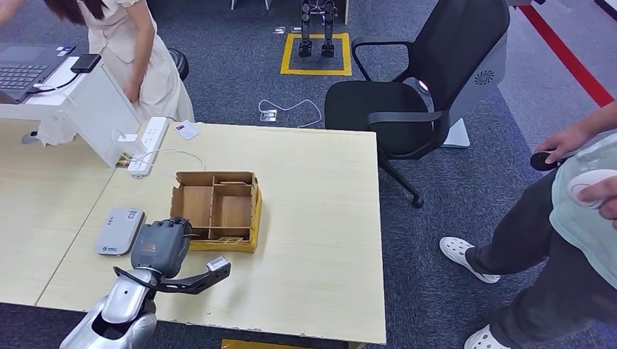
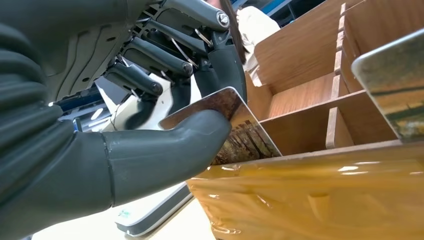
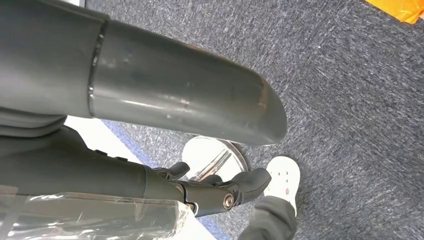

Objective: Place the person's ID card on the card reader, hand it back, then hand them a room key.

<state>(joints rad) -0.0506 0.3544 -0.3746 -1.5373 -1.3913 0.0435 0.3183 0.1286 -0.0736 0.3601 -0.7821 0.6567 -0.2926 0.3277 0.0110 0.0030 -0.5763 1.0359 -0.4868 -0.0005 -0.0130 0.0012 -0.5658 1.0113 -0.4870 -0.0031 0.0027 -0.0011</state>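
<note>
My left hand (image 1: 164, 243) is at the front left corner of the wooden divider box (image 1: 216, 209), just right of the grey card reader (image 1: 120, 230). In the left wrist view the thumb (image 2: 165, 150) and fingers (image 2: 220, 60) pinch a card with a brownish picture (image 2: 245, 137), which stands at the box's yellow front rim (image 2: 310, 185). Another glossy card (image 2: 395, 85) stands in the box beside it. My right hand (image 3: 220, 190) hangs over the carpet with its fingers apart and nothing in them.
A person in dark trousers and white clogs (image 1: 567, 218) stands off the table's right side. Another person in a cream dress (image 1: 138, 51) is at the far left. A white power strip (image 1: 149, 145), a small white card (image 1: 187, 129) and a black chair (image 1: 415, 87) lie beyond the box.
</note>
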